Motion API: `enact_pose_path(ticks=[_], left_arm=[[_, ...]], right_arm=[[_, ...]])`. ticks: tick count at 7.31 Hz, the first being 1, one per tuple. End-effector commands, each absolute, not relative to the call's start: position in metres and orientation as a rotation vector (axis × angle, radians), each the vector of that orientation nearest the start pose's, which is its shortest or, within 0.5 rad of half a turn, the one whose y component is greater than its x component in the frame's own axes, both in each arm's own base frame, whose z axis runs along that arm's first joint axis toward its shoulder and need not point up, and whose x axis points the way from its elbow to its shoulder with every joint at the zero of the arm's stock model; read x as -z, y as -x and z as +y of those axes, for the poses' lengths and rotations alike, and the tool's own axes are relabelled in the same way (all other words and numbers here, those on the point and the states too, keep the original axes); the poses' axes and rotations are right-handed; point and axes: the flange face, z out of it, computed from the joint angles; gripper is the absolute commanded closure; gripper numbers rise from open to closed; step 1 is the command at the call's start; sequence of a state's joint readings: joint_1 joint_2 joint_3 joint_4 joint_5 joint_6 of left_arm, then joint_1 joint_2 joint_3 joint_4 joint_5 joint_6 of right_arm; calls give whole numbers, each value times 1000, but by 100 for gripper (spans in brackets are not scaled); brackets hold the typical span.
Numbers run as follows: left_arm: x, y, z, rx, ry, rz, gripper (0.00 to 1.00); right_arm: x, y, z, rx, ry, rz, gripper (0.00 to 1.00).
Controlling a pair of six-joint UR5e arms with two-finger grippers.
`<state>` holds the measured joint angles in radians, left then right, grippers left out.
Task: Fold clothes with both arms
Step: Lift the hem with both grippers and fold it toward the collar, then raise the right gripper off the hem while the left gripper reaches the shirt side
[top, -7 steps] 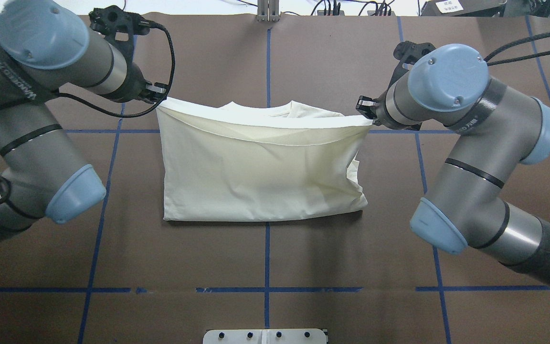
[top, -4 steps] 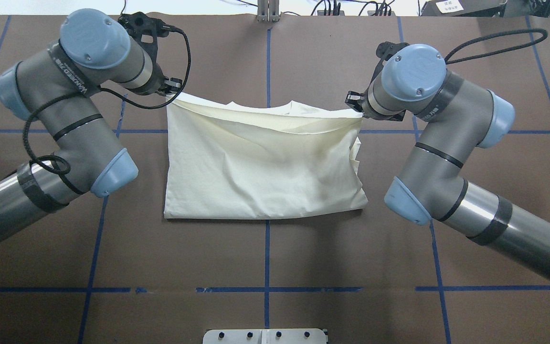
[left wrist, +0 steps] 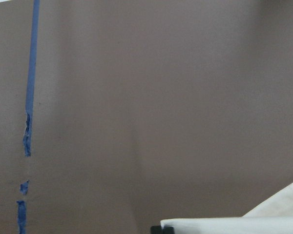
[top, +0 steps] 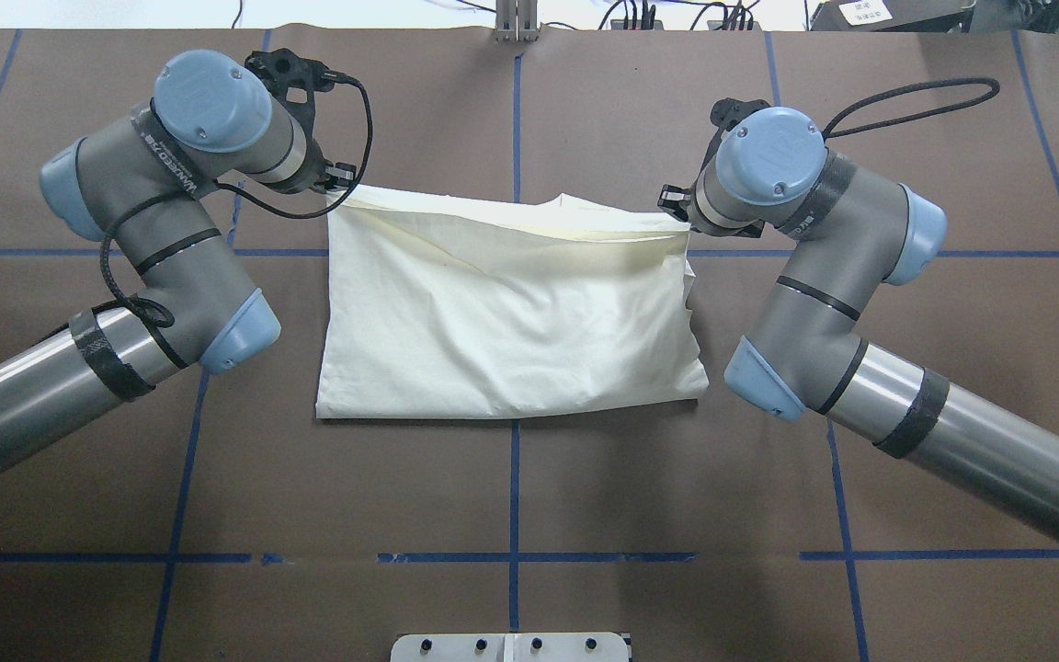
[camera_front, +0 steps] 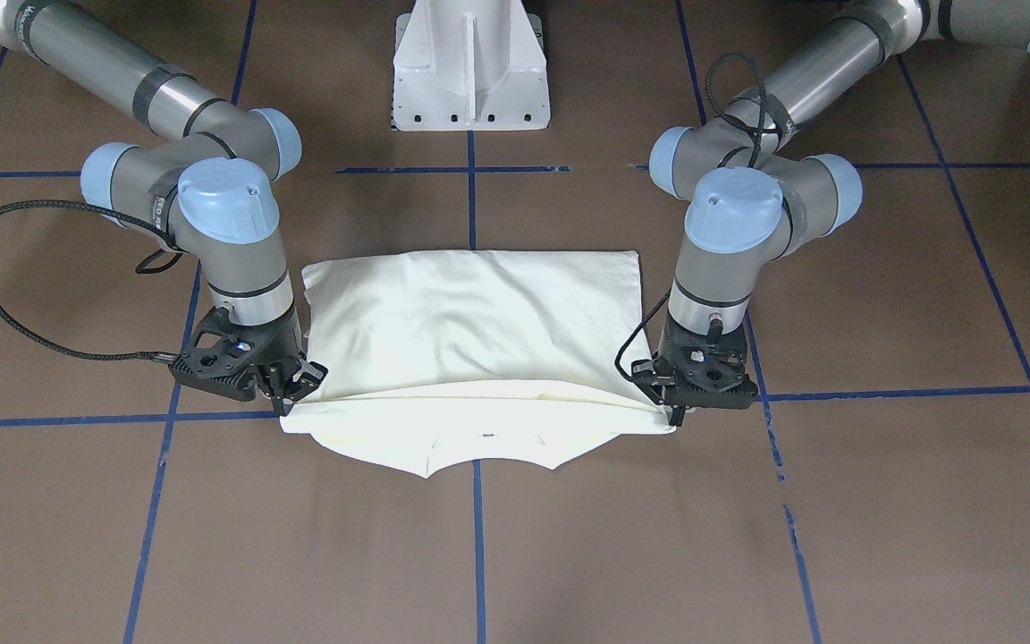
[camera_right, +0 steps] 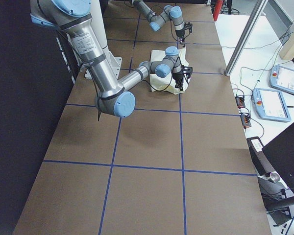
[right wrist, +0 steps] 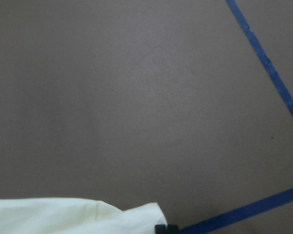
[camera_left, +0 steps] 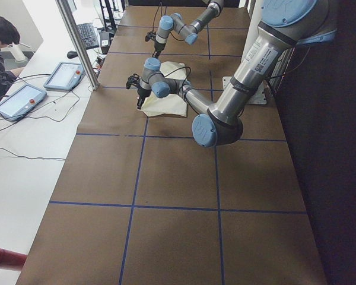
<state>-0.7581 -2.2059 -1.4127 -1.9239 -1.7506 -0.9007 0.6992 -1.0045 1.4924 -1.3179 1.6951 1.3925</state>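
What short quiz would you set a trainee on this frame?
1. True or false: the white shirt lies doubled over, with its neckline showing past the top layer.
2. The left gripper and right gripper sit at: A) the top layer's two corners farthest from the robot's base, B) the fold nearest the base, C) points well clear of the cloth.
3. In the front-facing view, which arm is on the view's right?
Key: 1 true; 2 A; 3 the left arm.
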Motion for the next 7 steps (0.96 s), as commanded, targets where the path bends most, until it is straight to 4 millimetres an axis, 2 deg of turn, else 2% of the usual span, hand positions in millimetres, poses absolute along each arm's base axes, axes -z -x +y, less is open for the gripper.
enact_pose_path(ticks=[1,2,3,4,5,6,7], left_arm=[[-314,-456,-585,-12,-467,802,0],[-297,-439,-565,-29,-485,852,0],[-301,-423,-540,-60,-464,902,0],[-305,-420,-494,-96,-455,937,0],[-313,-422,-447,-94,-411,969,0],[-318,-436,-409,-66,-375,988,0],[-338,-453,-379,-44,-360,1004,0]], right_arm=[[-326,463,-551,-357,-252,-748,0],[-319,439,-558,-289,-264,-764,0],[-321,417,-568,-211,-247,-790,0],[-320,407,-569,-184,-264,-794,0],[-320,406,-569,-183,-266,-796,0],[-318,405,-569,-183,-267,-799,0],[-317,404,-570,-184,-269,-800,0]])
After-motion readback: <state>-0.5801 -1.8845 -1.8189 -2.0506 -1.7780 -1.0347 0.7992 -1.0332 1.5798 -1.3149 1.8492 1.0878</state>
